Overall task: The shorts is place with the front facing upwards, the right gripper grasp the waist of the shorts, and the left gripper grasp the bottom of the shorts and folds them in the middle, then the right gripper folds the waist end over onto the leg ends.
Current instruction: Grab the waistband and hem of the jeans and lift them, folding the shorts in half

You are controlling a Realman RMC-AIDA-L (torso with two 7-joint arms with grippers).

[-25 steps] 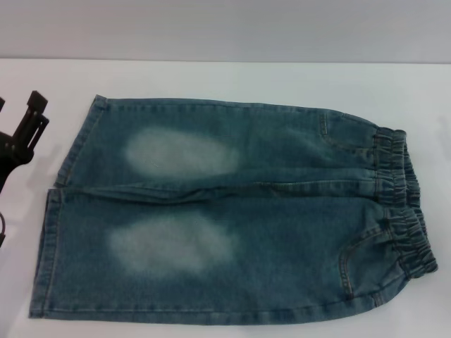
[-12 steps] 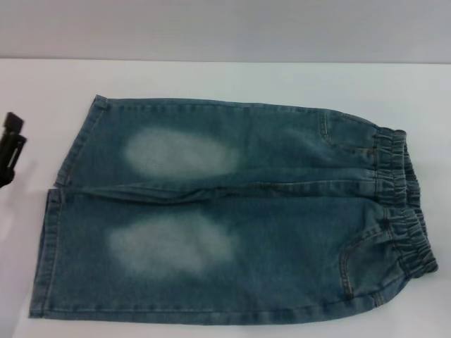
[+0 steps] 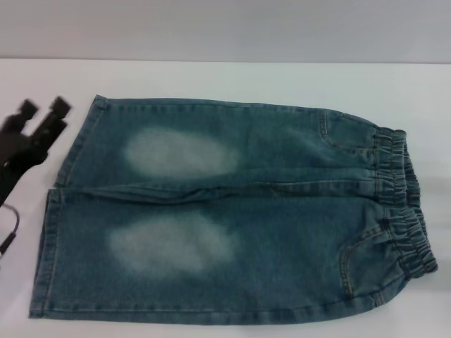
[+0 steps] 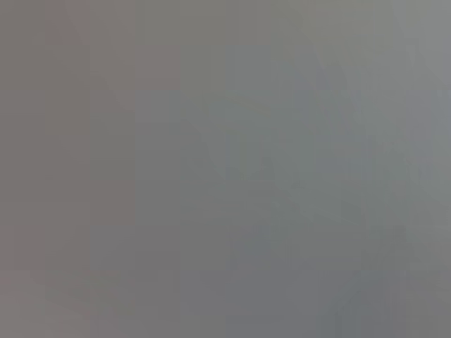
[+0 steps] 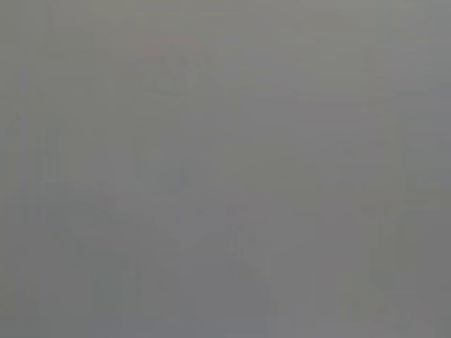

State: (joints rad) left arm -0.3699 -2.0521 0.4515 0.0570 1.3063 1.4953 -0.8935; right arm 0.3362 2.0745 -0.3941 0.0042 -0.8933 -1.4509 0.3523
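Flat, front-up on white table — blue-green denim shorts, leg hems leftward for the black left gripper — prongs apart, empty, just beside them.

The shorts lie flat and spread over most of the white table, reaching close to its near edge. A wide bare strip runs along the far edge behind them, open for passage. At the left edge, a narrow bare margin lies beside the leg hems; the left gripper stands there, prongs apart, near the far hem corner. At the right edge, little room shows beside the waistband.
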